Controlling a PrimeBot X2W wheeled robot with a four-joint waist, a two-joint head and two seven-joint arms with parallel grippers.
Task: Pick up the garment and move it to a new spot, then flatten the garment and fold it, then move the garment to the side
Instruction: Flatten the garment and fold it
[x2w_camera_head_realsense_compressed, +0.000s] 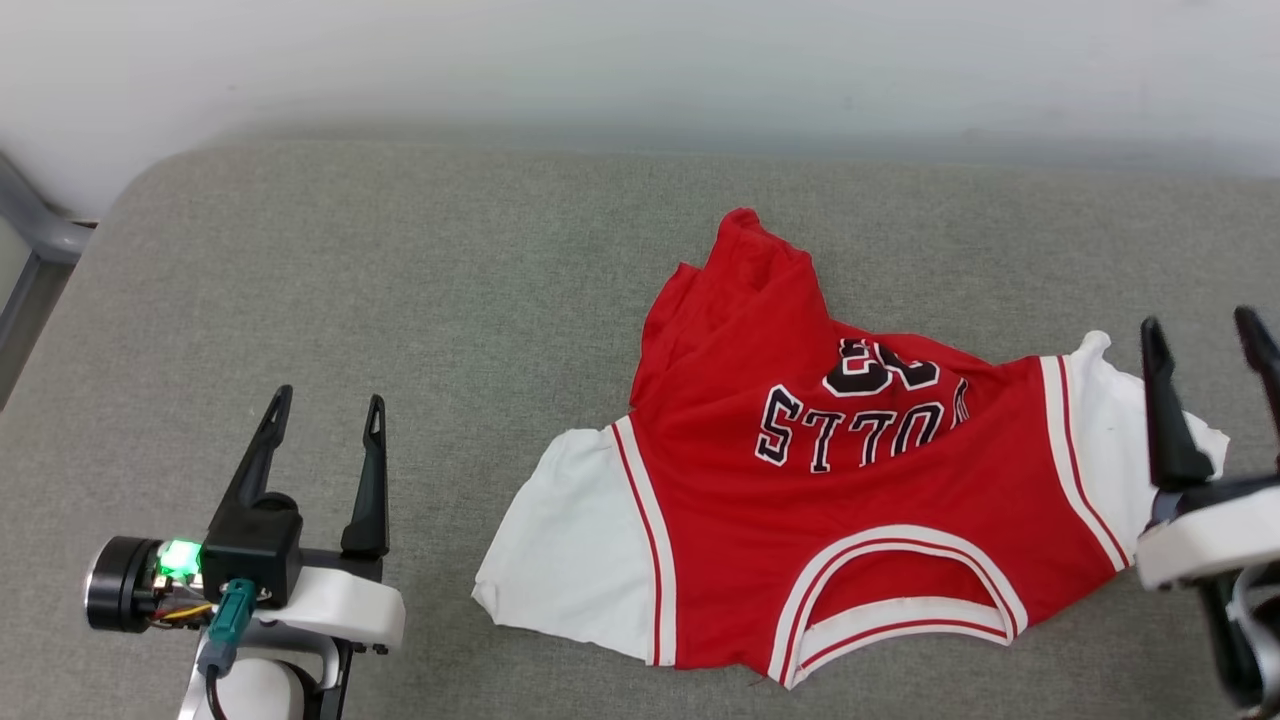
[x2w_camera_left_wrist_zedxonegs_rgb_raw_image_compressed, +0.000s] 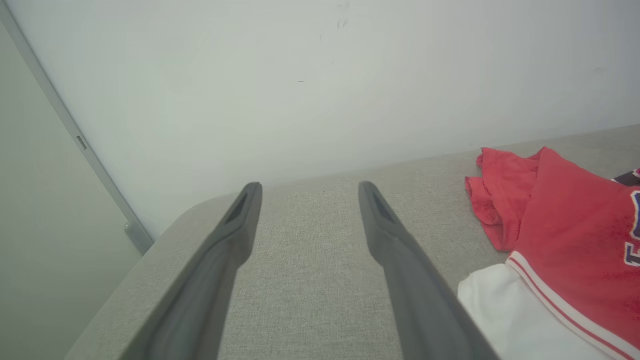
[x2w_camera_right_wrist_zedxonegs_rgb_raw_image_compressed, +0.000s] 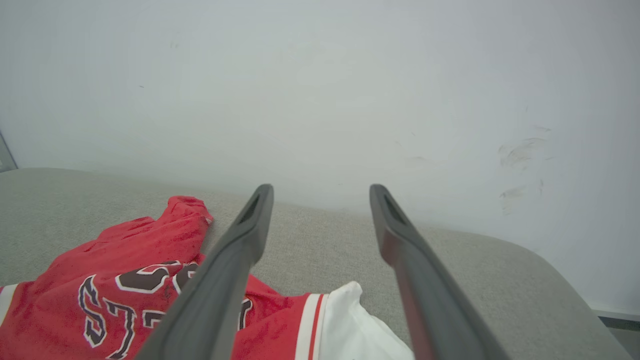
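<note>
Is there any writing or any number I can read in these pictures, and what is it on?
"ULLS": black, white-outlined letters across the red garment, upside down in the head view. A leading letter, likely B, is half lost in a fold.
Two large digits next to that word, same style: partly folded under, likely "23", not certain.
Nothing else is legible.

garment (x2w_camera_head_realsense_compressed: 830, 500) lies on worktop (x2w_camera_head_realsense_compressed: 400, 280), right of centre. Neck opening is at the near edge, hem bunched toward the wall (x2w_camera_head_realsense_compressed: 600, 60) behind. left tool (x2w_camera_head_realsense_compressed: 330, 396) over bare worktop, well apart to garment's left. right tool (x2w_camera_head_realsense_compressed: 1198, 320) at far right, over the right-hand sleeve's edge.
</note>
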